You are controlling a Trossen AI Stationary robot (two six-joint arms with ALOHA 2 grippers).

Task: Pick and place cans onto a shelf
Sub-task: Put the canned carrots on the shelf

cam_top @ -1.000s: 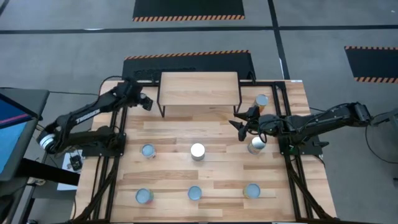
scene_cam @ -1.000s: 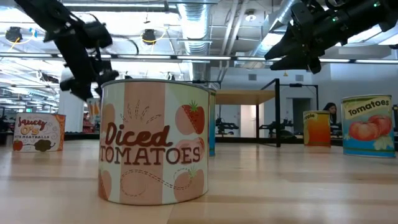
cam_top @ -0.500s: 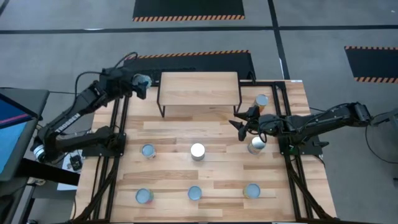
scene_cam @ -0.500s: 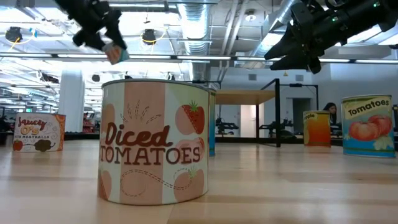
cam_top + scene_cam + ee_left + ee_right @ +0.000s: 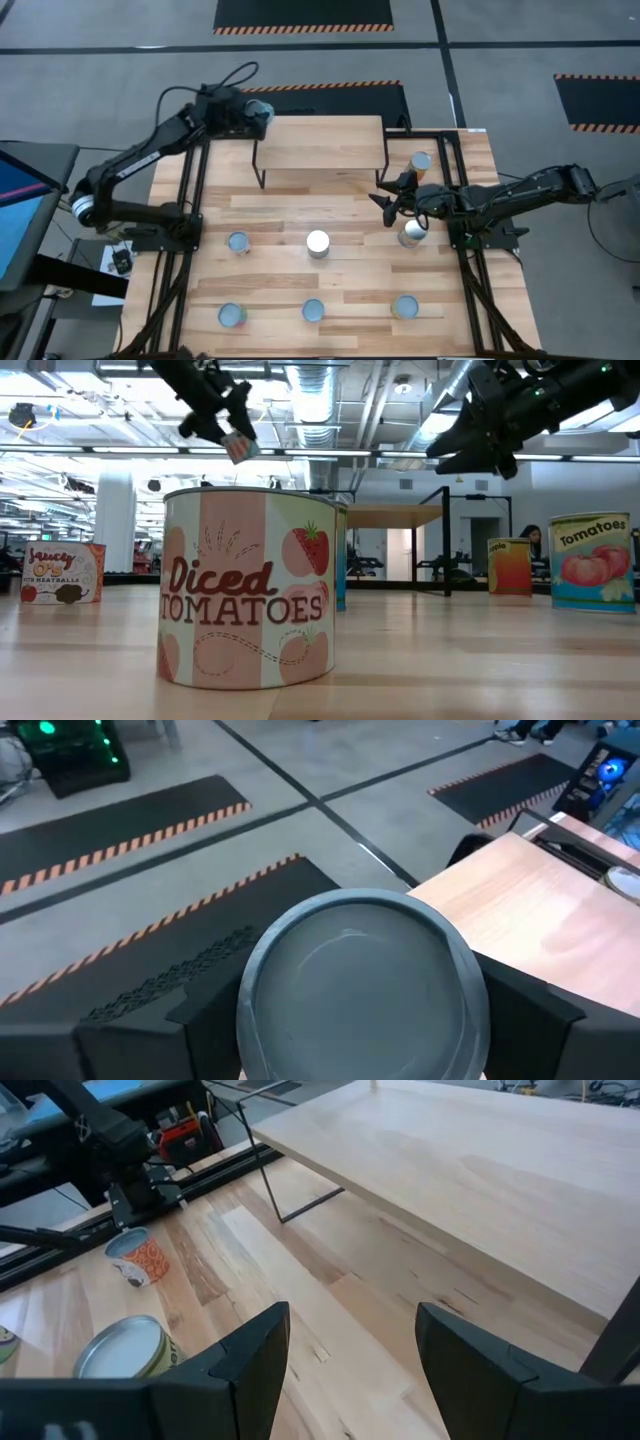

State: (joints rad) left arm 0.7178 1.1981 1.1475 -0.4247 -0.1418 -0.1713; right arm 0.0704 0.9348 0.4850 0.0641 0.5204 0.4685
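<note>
Step in hand, as judged: left arm carrying a can (image 5: pixel 257 107) to the shelf (image 5: pixel 320 143) for placing. Left claw (image 5: pixel 252 108) sat at upper left of the high view, just beside the shelf's left rear corner and raised above it. Its fingers (image 5: pixel 130 1040) flanked the can's round silvery top (image 5: pixel 362 982) on both sides, closed onto it at a fairly wide spread; the can was held clear of any surface.

To place well: bring the can fully over the plank before lowering, keep it upright, and set it down inside the edge, not on the corner. Release only once the base sits flat. The shelf top was bare in the high view, so a far-side spot would leave room for later cans.

Right claw (image 5: pixel 384 196) hung over the tabletop (image 5: pixel 350 280) at right centre, in front of the shelf's right end, jaws apart with nothing between them. Two cans stood near it; five more lay across the lower tabletop.
</note>
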